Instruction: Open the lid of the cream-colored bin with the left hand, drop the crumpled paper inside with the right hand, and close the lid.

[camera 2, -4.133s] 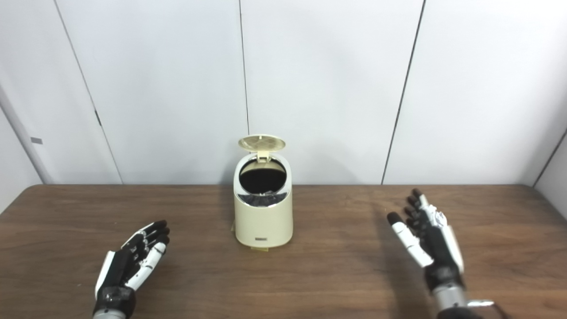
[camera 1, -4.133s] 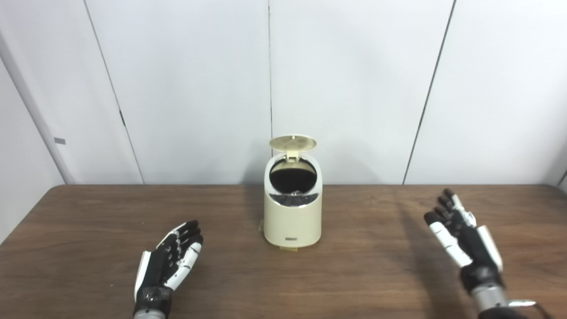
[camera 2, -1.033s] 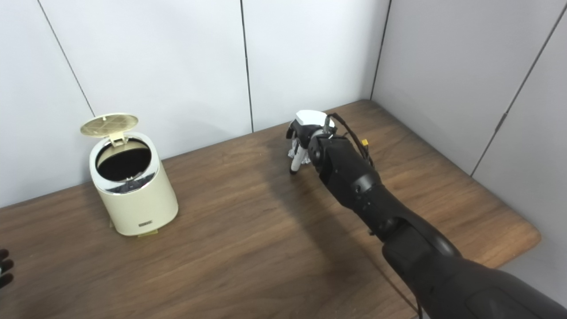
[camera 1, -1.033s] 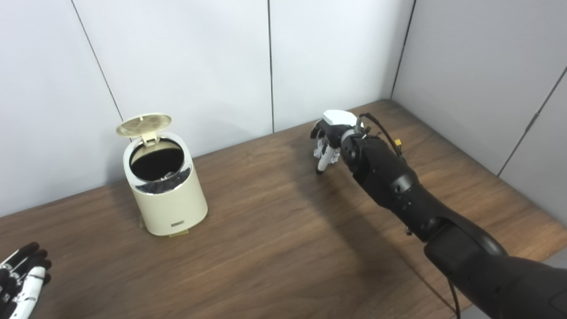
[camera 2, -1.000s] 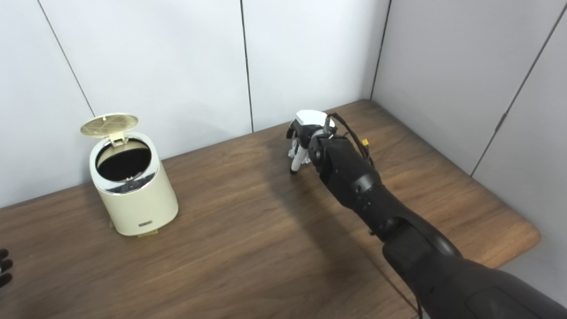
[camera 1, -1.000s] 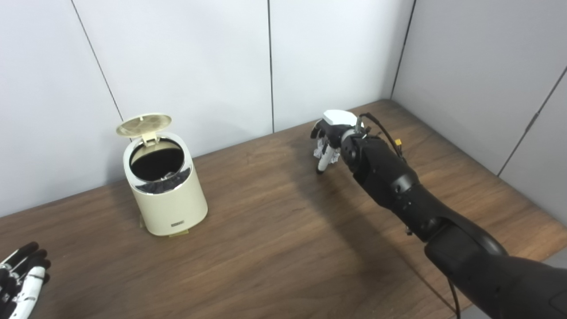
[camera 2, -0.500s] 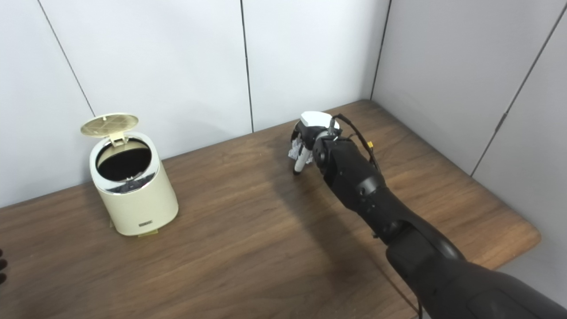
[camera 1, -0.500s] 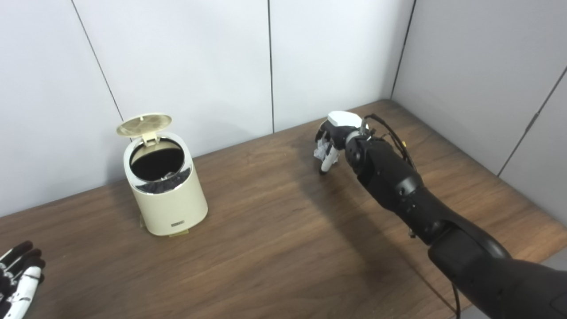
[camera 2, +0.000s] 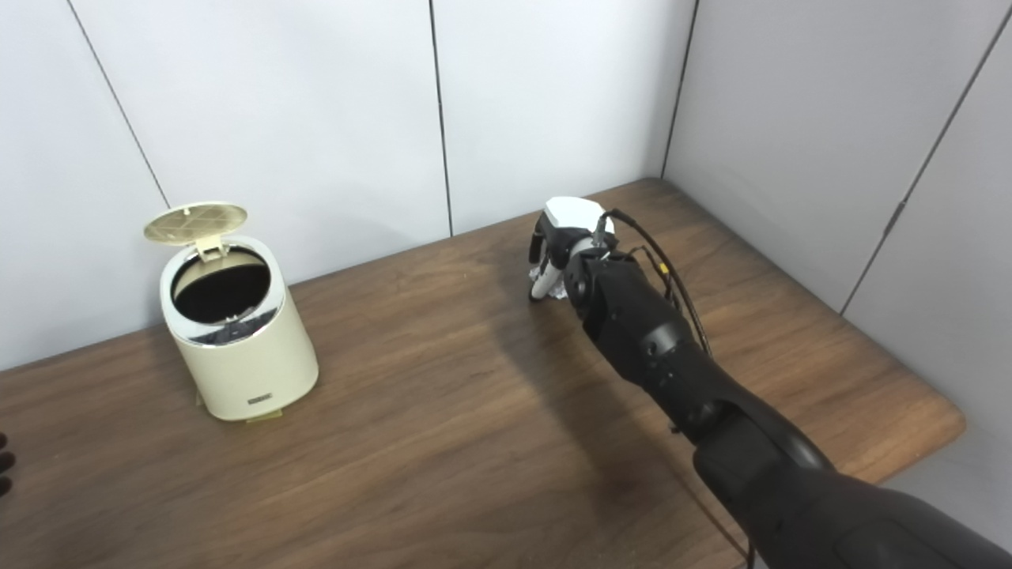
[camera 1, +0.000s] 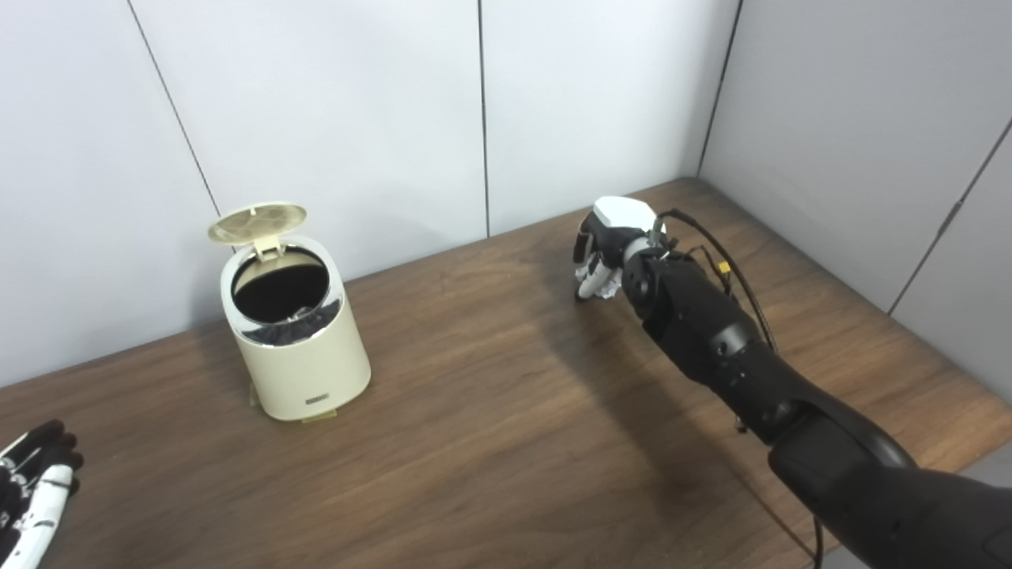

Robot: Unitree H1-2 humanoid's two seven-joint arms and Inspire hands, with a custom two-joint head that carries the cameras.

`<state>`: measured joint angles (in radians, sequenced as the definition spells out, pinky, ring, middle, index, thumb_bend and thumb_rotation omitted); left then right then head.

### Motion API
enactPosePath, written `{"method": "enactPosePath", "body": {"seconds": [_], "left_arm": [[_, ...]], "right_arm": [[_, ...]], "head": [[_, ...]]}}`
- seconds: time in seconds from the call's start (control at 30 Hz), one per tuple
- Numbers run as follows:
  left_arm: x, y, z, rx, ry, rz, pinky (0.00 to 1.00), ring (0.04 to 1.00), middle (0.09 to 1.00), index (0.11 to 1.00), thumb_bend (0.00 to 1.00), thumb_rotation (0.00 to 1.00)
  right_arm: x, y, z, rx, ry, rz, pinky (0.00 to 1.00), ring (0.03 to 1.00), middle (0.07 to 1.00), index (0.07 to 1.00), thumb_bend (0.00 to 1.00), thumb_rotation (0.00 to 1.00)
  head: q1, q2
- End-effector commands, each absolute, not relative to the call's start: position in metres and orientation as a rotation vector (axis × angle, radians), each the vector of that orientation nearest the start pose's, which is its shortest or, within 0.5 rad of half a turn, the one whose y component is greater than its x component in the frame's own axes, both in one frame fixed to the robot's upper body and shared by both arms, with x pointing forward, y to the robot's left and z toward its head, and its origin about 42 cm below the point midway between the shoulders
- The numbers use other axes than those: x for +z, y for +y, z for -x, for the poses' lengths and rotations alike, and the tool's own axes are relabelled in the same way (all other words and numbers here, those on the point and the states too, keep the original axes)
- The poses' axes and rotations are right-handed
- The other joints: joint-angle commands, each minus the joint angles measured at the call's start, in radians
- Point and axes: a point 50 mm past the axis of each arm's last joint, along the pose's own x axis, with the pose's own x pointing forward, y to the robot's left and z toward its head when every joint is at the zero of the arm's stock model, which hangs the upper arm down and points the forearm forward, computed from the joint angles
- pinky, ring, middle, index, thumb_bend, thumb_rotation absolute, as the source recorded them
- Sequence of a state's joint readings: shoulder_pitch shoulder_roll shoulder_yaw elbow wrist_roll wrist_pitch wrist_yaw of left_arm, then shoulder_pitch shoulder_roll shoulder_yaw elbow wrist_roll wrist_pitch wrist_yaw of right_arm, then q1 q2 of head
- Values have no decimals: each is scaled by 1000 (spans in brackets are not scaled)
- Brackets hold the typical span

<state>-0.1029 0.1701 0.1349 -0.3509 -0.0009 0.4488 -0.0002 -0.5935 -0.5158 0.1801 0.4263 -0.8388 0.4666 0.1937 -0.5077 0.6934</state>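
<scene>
The cream-colored bin point(camera 1: 304, 359) stands at the left of the wooden table point(camera 1: 490, 427), its round lid point(camera 1: 257, 223) tipped up and the dark opening showing. Far to the right, near the back edge, my right hand point(camera 1: 605, 249) is curled down on the table with its fingers point(camera 1: 589, 278) closed around the white crumpled paper point(camera 1: 607, 289), which is mostly hidden under the palm. My left hand point(camera 1: 32, 490) lies low at the bottom left corner, fingers spread and holding nothing, well away from the bin.
White wall panels run behind the table and a grey wall closes the right side at the corner. The table's right edge point(camera 2: 941, 431) is rounded. Cables point(camera 1: 711, 253) run along my right forearm. Bare wood lies between the bin and my right hand.
My right hand's fingers have closed in around the paper, and the hand has moved well across and down to the table. The camera has turned right since the oldest frames. Bin and lid are unchanged.
</scene>
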Motion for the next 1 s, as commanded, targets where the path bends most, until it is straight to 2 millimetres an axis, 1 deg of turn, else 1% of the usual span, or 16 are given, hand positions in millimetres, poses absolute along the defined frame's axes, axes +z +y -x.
{"method": "enactPosePath", "body": {"seconds": [0.0, 0.1, 0.17, 0.23, 0.27, 0.3, 0.33, 0.37, 0.5, 0.57, 0.63, 0.7, 0.73, 0.8, 0.83, 0.97], "left_arm": [[219, 283, -305, 121, -94, -171, 806, 787, 790, 809, 414, 428], [217, 281, -305, 118, -95, -164, 790, 786, 795, 815, 402, 414], [215, 279, -305, 123, -88, -176, 835, 801, 799, 815, 428, 445], [214, 277, -304, 123, -84, -178, 843, 811, 809, 819, 440, 458], [213, 276, -304, 122, -83, -165, 856, 819, 812, 823, 441, 464], [211, 275, -304, 120, -85, -150, 866, 826, 819, 824, 439, 449], [210, 274, -304, 118, -88, -141, 855, 825, 822, 824, 431, 422], [208, 273, -304, 114, -91, -137, 840, 820, 823, 825, 422, 406], [199, 271, -301, 105, -90, -120, 846, 827, 830, 844, 389, 311], [194, 271, -300, 104, -87, -119, 851, 836, 837, 859, 421, 352], [189, 270, -300, 100, -86, -125, 846, 834, 836, 855, 439, 383], [184, 269, -300, 90, -93, -119, 833, 822, 834, 838, 470, 424], [182, 268, -300, 85, -97, -106, 824, 816, 836, 831, 475, 412], [177, 265, -300, 79, -105, -77, 824, 811, 834, 826, 491, 398], [175, 264, -300, 78, -107, -69, 812, 807, 829, 823, 517, 396], [168, 256, -298, 88, -99, -69, 794, 796, 818, 816, 573, 418]], "right_arm": [[245, -366, -464, -245, 251, 1325, 337, 373, 495, 544, 511, 0], [255, -360, -460, -234, 171, 1325, 344, 381, 510, 531, 512, 0], [263, -355, -456, -228, 94, 1340, 351, 378, 505, 527, 513, 0], [268, -352, -453, -222, 51, 1341, 361, 378, 504, 520, 514, 0], [272, -349, -452, -217, 36, 1340, 331, 388, 504, 518, 505, 0], [275, -347, -451, -214, 20, 1339, 317, 396, 505, 513, 501, 0], [278, -345, -449, -212, 4, 1336, 308, 399, 508, 514, 498, 0], [280, -342, -447, -211, -14, 1332, 299, 402, 512, 517, 496, 0], [290, -334, -438, -207, -73, 1310, 297, 400, 519, 513, 494, 0], [296, -329, -435, -209, -103, 1318, 291, 396, 529, 514, 492, 0], [301, -324, -432, -209, -145, 1314, 297, 391, 529, 517, 492, 0], [309, -316, -428, -201, -200, 1308, 328, 382, 502, 508, 496, 0], [312, -313, -427, -196, -228, 1308, 330, 378, 497, 505, 497, 0], [319, -305, -424, -177, -307, 1306, 323, 384, 513, 507, 496, 0], [321, -302, -422, -168, -337, 1303, 308, 386, 519, 504, 495, 0], [334, -275, -418, -123, -456, 1293, 301, 383, 514, 507, 495, 0]], "head": [[8, -1], [32, -4], [58, -5], [79, -7], [90, -7], [94, -7], [112, -9], [112, -9], [176, -14], [197, -16], [236, -23], [272, -30], [272, -30], [308, -38], [311, -39], [359, -52]]}}
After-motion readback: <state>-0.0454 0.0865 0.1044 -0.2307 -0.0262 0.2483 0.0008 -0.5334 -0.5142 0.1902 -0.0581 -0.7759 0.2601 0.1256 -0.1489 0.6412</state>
